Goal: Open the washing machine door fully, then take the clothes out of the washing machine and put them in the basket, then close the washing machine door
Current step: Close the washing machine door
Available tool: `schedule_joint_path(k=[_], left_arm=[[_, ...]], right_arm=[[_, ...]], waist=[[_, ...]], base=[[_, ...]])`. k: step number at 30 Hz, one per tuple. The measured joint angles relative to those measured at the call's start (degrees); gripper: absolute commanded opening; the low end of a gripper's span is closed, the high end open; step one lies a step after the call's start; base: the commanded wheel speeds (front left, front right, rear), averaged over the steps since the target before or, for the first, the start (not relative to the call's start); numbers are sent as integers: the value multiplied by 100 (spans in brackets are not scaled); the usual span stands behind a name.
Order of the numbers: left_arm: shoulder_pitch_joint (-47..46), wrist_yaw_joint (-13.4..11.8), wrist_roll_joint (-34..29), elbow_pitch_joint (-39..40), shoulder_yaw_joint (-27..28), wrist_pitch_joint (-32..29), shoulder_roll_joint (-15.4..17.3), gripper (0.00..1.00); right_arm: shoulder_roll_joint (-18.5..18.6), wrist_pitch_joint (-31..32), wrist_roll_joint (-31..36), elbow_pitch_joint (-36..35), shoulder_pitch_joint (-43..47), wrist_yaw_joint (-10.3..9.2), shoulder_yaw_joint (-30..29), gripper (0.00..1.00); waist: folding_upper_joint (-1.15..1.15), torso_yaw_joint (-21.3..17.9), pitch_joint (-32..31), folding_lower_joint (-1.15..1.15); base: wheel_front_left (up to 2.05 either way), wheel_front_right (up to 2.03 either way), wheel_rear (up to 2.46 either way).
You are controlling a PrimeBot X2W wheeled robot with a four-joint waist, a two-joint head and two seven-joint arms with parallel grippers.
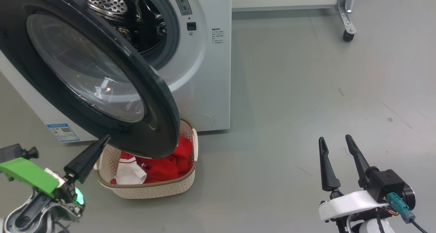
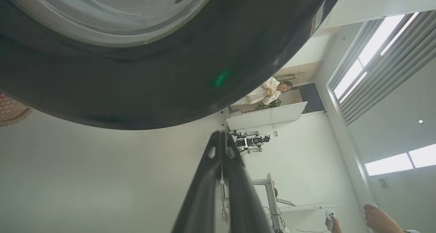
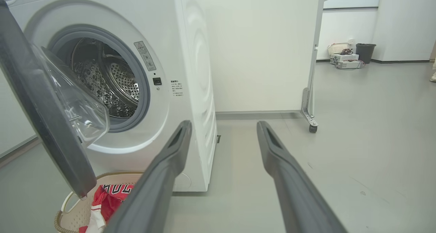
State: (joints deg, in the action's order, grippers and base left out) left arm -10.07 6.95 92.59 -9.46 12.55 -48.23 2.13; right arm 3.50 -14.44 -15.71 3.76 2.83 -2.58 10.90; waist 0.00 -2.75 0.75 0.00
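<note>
Our left claw (image 1: 104,140), pressed together, sits by six o'clock of the washing machine door (image 1: 85,66); right claw (image 1: 334,139) spread. With clothes (image 1: 163,168) in the basket (image 1: 153,189), we judge only closing remains.

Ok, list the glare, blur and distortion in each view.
Head view: pale reflections and one small glint on the clear bulging glass of the large round black-rimmed washing machine door. Left wrist view: that door's glossy rim looms close and soft, mirroring a green glow; the windows are blown out. Right wrist view: sharp, but the big white washing machine shows bowed edges.
</note>
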Motion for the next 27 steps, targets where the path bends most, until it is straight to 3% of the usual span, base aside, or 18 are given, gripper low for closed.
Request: schedule_joint_path(k=[12, 20, 27], left_arm=[[673, 0, -1838, 1603, -81, 1270, 343, 0], [1038, 0, -3393, 2339, -872, 2364, 889, 0], [1490, 0, -4575, 2140, -1418, 3601, 1189, 0]], right_arm=[[-25, 0, 80, -130, 82, 144, -35, 100], [-32, 0, 122, -153, 91, 199, -41, 100], [-45, 0, 132, -157, 91, 219, -37, 100]], waist=[[0, 223, -68, 0], [0, 242, -51, 0], [0, 250, -23, 0]], base=[[0, 0, 0], [0, 0, 0], [0, 0, 0]])
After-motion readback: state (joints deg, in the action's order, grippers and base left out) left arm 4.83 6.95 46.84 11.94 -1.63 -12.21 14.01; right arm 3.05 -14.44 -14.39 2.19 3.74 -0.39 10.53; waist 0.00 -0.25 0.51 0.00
